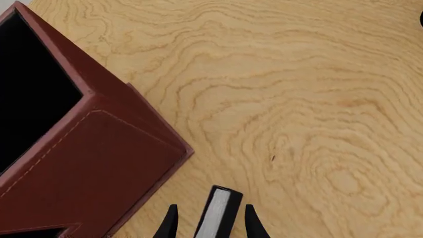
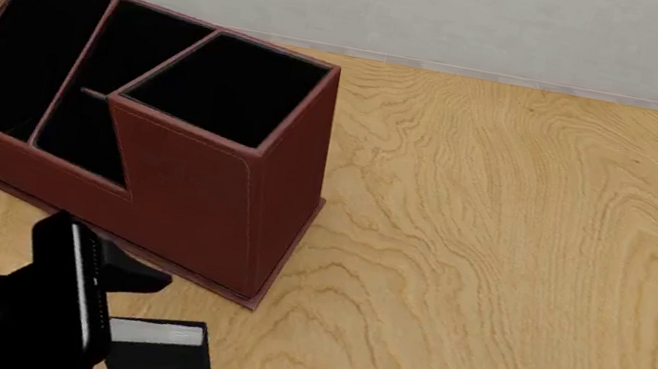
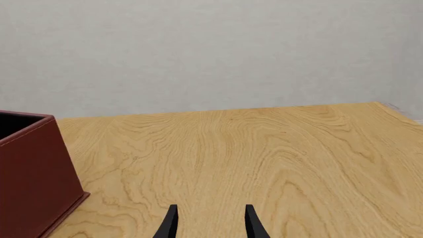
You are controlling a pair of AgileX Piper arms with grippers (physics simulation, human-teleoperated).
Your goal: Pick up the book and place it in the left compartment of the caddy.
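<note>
The left gripper [image 1: 210, 223] is open over the book [image 1: 216, 212], whose white page edge shows between the two black fingertips in the left wrist view. In the front view the book [image 2: 158, 333] sits low at the near left, on the worktop [image 2: 499, 225], just in front of the caddy [image 2: 186, 190] and apart from it. The caddy's tall square compartment [image 2: 227, 87] stands nearest the book, its red-brown wall rising between the book and the left compartment [image 2: 25, 50], which lies at the caddy's far left, beyond the two small middle compartments [image 2: 118, 76]. The right gripper [image 3: 210, 223] hangs with its fingers parted around nothing, well off to the right over bare wood, with a pale wall [image 3: 211, 49] behind.
</note>
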